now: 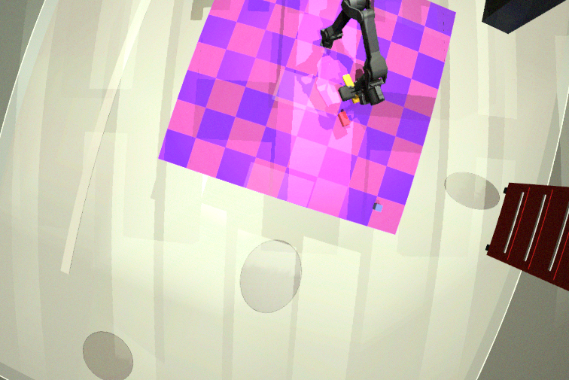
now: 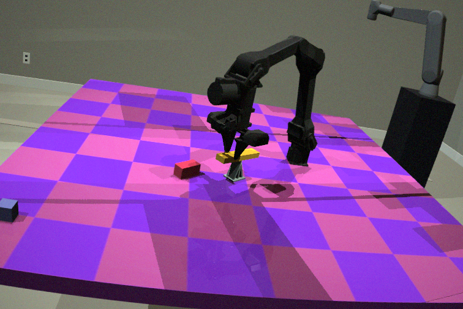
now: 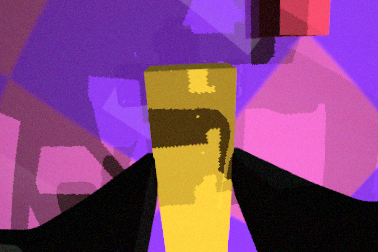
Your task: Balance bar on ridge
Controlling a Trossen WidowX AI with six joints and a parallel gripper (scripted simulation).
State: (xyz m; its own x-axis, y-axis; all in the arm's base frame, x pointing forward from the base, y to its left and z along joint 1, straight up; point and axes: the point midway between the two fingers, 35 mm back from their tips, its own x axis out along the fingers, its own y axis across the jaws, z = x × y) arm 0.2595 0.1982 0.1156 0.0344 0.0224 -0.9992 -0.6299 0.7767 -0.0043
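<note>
The yellow bar is held near its middle and lies about level, clear of the table. My gripper is shut on it, one finger on each long side. The ridge, a small grey-green stand, stands on the checkered table directly under the bar in the exterior view. Its top is at or very near the bar's underside; whether they touch cannot be told. The ridge is hidden in the wrist view by the bar and does not show clearly in the top view.
A red block lies on the table close to the ridge, beyond one end of the bar. A small blue-grey cube sits far off near a table corner. A grey arm on a black pedestal stands beyond the table.
</note>
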